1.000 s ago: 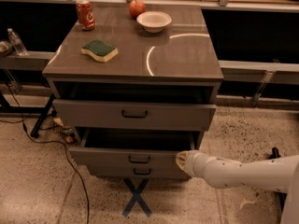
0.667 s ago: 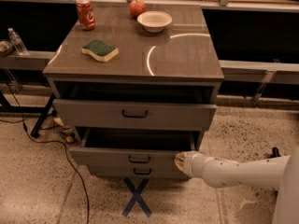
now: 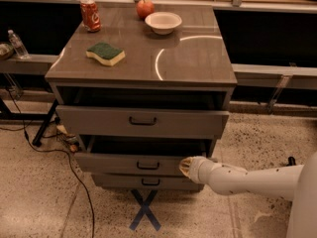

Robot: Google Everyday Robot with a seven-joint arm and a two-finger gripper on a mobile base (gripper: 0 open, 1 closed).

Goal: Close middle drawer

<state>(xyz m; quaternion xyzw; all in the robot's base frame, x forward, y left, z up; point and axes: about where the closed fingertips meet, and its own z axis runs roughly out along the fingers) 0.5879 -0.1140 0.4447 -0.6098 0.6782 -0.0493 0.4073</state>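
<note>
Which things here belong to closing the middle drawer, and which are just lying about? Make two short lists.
Job in hand: middle drawer, pulled out; gripper, at the right of its front.

Lying about: sponge, red can, apple and bowl on the cabinet top; water bottle, far left.

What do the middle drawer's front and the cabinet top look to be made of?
The middle drawer: flat matte grey front, probably painted metal or laminate; no grain shows. Its handle is dark, likely metal. The cabinet top: smooth, glossy grey-brown, mirroring a curved light streak, so polished laminate or similar. The gripper sits at the drawer front's right end.
</note>
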